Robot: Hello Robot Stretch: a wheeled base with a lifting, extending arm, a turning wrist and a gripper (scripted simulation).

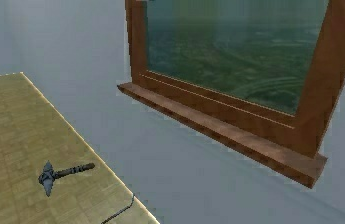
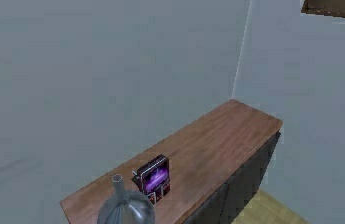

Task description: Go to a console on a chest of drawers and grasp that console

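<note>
In the arm side view, a small dark console point(image 2: 152, 178) with a glowing purple screen stands upright on the brown wooden top of a chest of drawers point(image 2: 225, 135). It is toward the lower left end of the top. The chest's dark front point(image 2: 245, 185) faces the view's lower right.
A grey kettle-like vessel point(image 2: 120, 205) stands on the chest just left of the console. Pale walls rise behind the chest. In the forward view, a wood-framed window point(image 1: 230, 50) with a sill point(image 1: 220, 125) is at the upper right. A dark tool point(image 1: 60, 176) lies on the wooden floor point(image 1: 20, 130).
</note>
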